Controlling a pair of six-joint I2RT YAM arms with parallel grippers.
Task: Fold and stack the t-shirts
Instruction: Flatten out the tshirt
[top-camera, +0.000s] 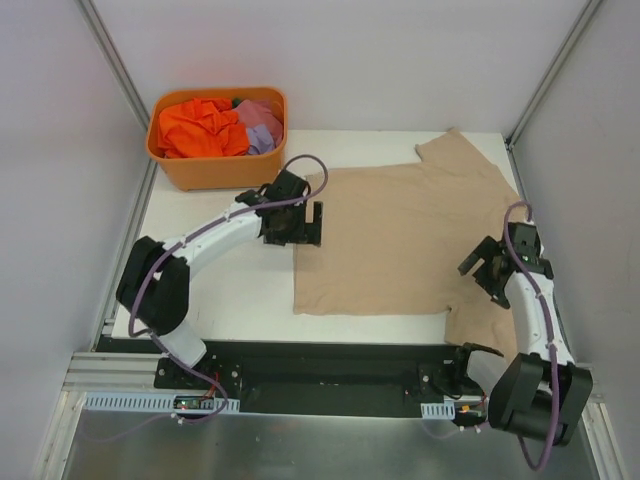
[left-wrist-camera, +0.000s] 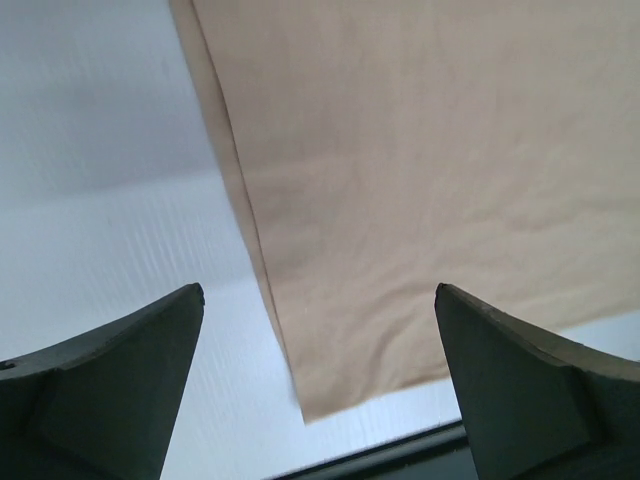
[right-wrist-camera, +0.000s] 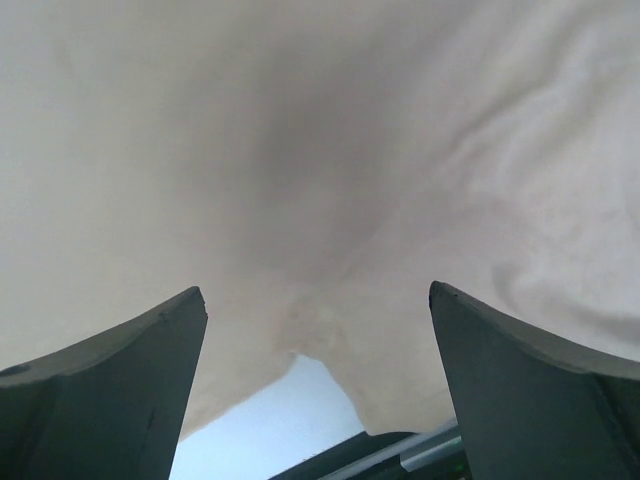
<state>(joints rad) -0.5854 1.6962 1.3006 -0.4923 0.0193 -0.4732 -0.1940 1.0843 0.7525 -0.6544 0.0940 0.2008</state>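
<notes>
White table (top-camera: 240, 295) — beige t-shirt (top-camera: 400, 230) spread flat — pale walls (top-camera: 340, 50) around.

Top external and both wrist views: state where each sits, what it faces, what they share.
Top external: above and behind the robot, looking down on table, beige t-shirt, orange tub; both arms show.
Left wrist: on left arm, facing the shirt's edge and corner; open left gripper shows.
Right wrist: on right arm, close over shirt cloth; open right gripper shows.
Shared: the beige t-shirt.
</notes>
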